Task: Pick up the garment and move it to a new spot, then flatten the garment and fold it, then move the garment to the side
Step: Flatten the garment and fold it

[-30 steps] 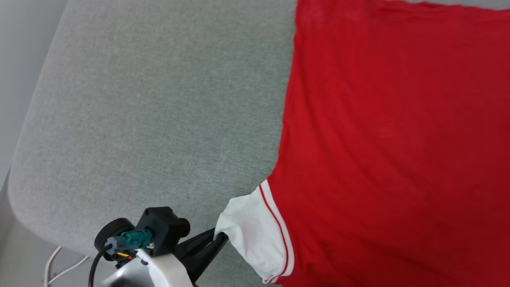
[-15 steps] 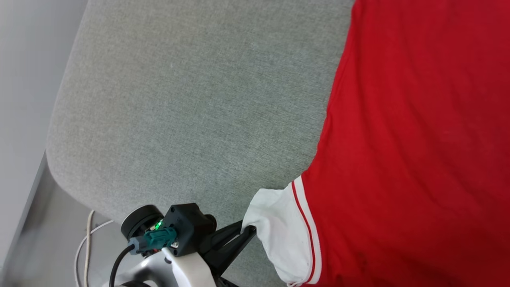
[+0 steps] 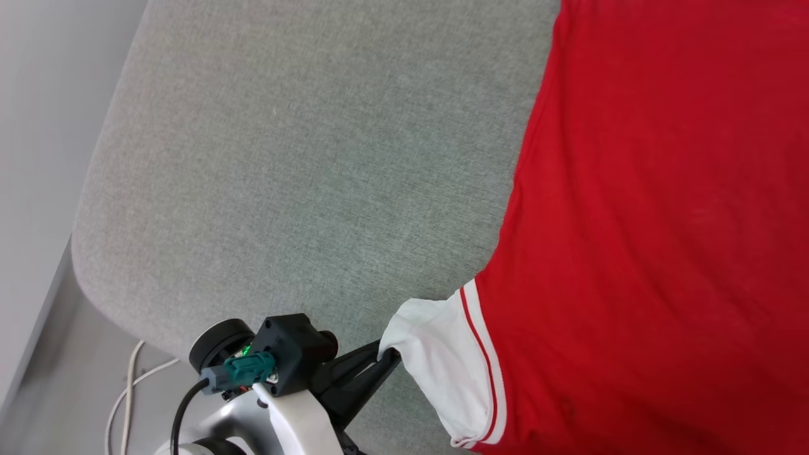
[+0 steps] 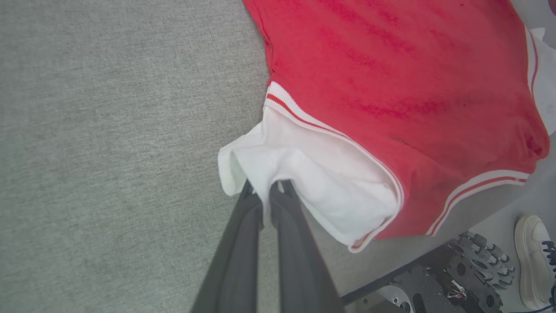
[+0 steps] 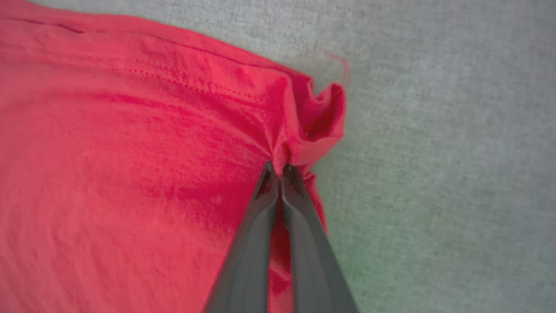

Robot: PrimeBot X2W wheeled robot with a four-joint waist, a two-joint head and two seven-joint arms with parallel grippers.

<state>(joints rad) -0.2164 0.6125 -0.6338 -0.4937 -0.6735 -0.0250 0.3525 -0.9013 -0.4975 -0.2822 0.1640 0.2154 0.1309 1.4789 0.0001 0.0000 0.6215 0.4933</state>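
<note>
The garment (image 3: 657, 208), red with white striped-trim sleeves, lies spread plain side up on the grey cushioned surface (image 3: 303, 164), covering the right of the head view. My left gripper (image 3: 387, 355) is shut on the edge of the white sleeve (image 3: 442, 366) at the bottom centre. The left wrist view shows the same sleeve (image 4: 312, 174) pinched between my left gripper (image 4: 266, 188) tips. In the right wrist view my right gripper (image 5: 280, 168) is shut on a bunched red corner of the garment (image 5: 130, 165) near its hem.
The grey surface ends in a rounded corner (image 3: 95, 272) at lower left, with pale floor and a white cable (image 3: 129, 385) beyond. Past the near edge, the left wrist view shows a dark robot base (image 4: 447, 278) and a white shoe (image 4: 532, 256).
The head camera shifted, so the whole picture slid right. My left gripper keeps its hold on the sleeve.
</note>
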